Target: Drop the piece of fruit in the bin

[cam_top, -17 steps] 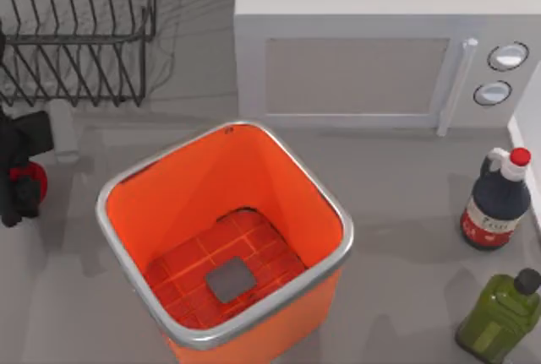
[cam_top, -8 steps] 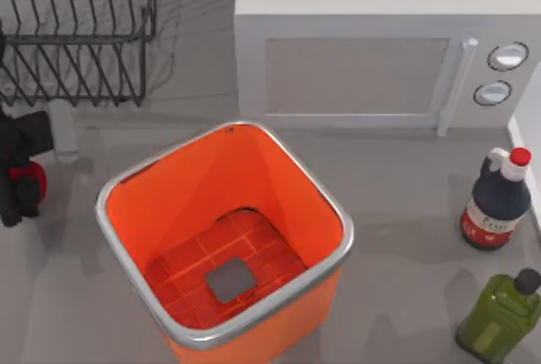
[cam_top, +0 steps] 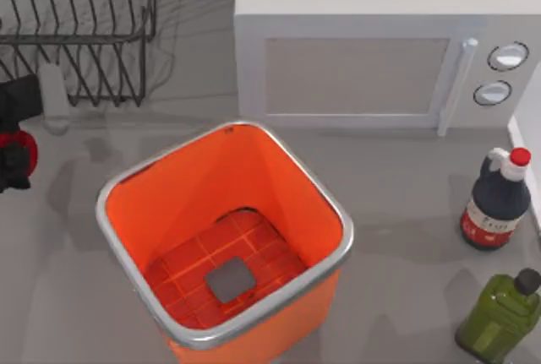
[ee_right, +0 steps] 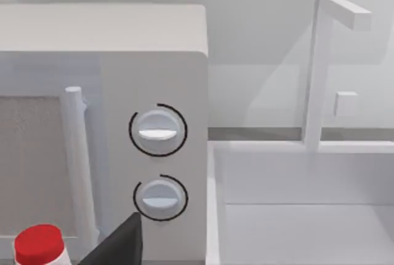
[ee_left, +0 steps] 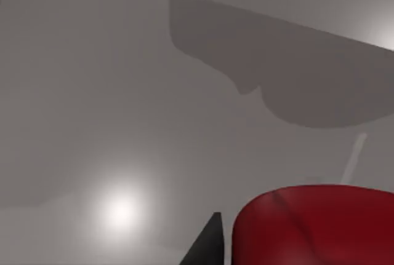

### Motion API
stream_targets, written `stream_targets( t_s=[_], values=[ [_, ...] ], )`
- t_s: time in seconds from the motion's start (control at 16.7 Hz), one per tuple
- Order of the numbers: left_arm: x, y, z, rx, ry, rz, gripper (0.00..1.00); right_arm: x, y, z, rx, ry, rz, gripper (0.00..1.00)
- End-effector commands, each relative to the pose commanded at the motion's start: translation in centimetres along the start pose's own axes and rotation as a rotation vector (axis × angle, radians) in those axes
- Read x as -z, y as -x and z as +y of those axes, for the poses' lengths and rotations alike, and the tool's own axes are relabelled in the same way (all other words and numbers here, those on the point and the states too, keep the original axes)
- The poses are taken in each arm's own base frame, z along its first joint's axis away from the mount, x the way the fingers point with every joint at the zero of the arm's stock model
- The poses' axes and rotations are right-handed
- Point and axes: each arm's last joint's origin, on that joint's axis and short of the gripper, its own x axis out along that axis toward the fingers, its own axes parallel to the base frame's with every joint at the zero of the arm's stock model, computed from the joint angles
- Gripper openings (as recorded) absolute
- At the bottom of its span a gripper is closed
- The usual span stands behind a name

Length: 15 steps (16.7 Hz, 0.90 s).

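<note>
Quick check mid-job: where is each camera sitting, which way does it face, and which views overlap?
Top view: above the table, looking down on the bin, dish rack, microwave and two bottles; the left gripper with the piece of fruit is at the left edge.
Left wrist view: on the left arm, facing the grey tabletop; a dark fingertip beside the fruit.
Right wrist view: on the right arm, facing the microwave's dials; one fingertip shows.
Shared: fruit in top and left wrist; microwave and red bottle cap in top and right wrist.
</note>
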Motion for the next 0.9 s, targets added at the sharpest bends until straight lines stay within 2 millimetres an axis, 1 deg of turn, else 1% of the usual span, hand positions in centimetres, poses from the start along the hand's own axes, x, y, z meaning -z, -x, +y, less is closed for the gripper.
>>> stream_targets(
  t_s=[0.3, 0.42, 0.48, 0.54, 0.78, 0.9],
  values=[
    [-0.5, 7.1, -0.4, 0.033, 0.006, 0.014, 0.00, 0.0, 0.0, 0.0, 0.000, 0.000, 0.000, 1.00],
    [-0.6, 9.4, -0.8, 0.020, 0.010, 0.014, 0.00, 0.0, 0.0, 0.0, 0.000, 0.000, 0.000, 1.00],
    [-0.6, 10.1, -1.0, 0.013, 0.011, 0.013, 0.00, 0.0, 0.0, 0.0, 0.000, 0.000, 0.000, 1.00],
    [-0.6, 10.5, -1.0, 0.009, 0.012, 0.013, 0.00, 0.0, 0.0, 0.0, 0.000, 0.000, 0.000, 1.00],
    [-0.5, 10.3, -1.0, 0.012, 0.013, 0.013, 0.00, 0.0, 0.0, 0.0, 0.000, 0.000, 0.000, 1.00],
    [-1.0, 10.3, -1.1, 0.012, 0.005, 0.015, 0.00, 0.0, 0.0, 0.0, 0.000, 0.000, 0.000, 1.00]
  ],
)
